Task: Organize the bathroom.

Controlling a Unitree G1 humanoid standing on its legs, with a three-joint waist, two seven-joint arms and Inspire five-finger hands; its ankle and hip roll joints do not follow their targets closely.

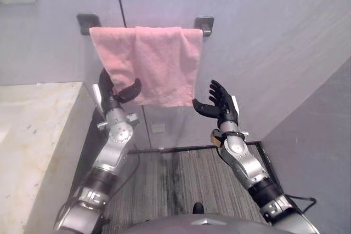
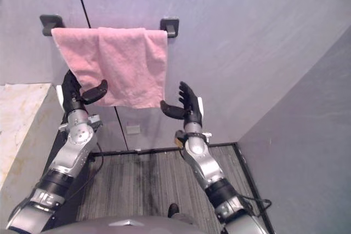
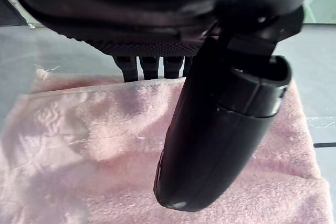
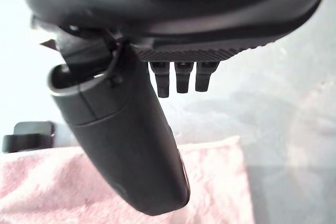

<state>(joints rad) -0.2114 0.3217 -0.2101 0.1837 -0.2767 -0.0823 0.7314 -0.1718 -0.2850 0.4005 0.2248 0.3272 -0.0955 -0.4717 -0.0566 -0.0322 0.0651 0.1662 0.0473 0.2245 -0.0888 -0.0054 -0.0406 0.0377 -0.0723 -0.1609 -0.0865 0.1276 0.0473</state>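
Flanking a nubby pink towel [image 1: 153, 64], left hand [image 1: 112, 89] and right hand [image 1: 219, 102] hang spread, empty.

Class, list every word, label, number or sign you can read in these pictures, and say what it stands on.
None can be read: the pink towel, the towel bar, the wall, the counter and the floor mat bear no legible print.
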